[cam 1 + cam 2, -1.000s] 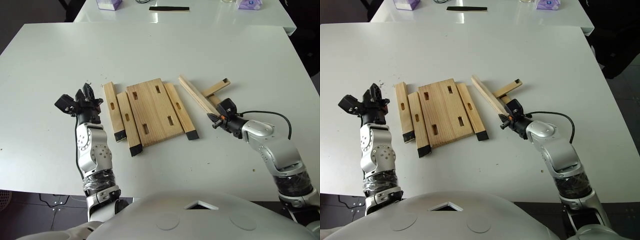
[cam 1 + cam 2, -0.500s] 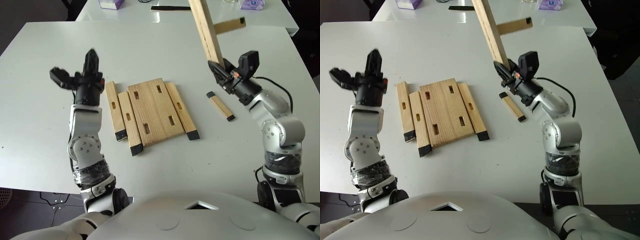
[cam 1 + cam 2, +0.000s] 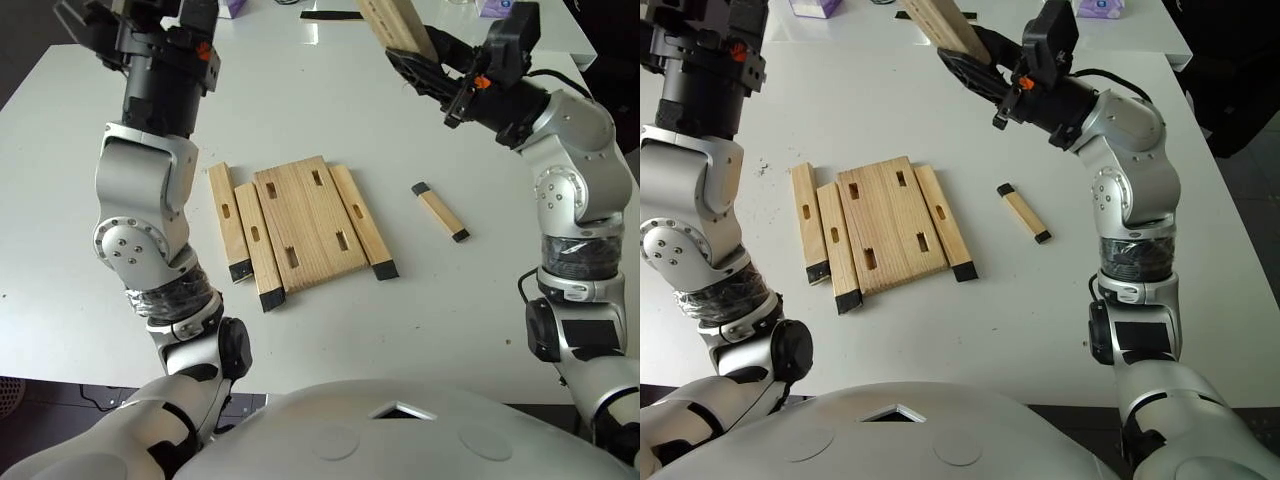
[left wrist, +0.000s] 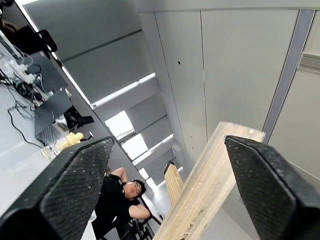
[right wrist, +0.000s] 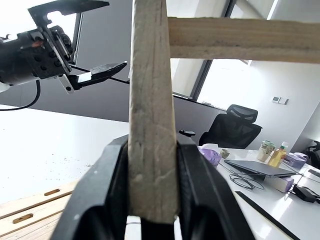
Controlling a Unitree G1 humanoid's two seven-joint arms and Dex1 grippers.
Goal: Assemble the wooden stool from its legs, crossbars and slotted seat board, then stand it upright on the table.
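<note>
Jaws of the right gripper (image 5: 151, 165) are clamped on a pale wooden leg (image 5: 151, 95); those of the left gripper (image 4: 167, 145) stand apart, holding nothing.
Its long axis points up and away from the robot, high over the white table (image 3: 500, 330), with a wooden crossbar (image 5: 240, 37) joined across it at a right angle. Flat on the table lies the slotted wooden seat board (image 3: 308, 222), two slotted wooden legs (image 3: 258, 245) just left of it, a third slotted leg (image 3: 362, 222) along its right edge. A short black-tipped wooden bar (image 3: 439, 211) lies apart, further right.

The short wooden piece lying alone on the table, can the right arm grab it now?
Probably not yet: nothing blocks the short piece, but the right pincer is raised, shut on a wooden leg.
</note>
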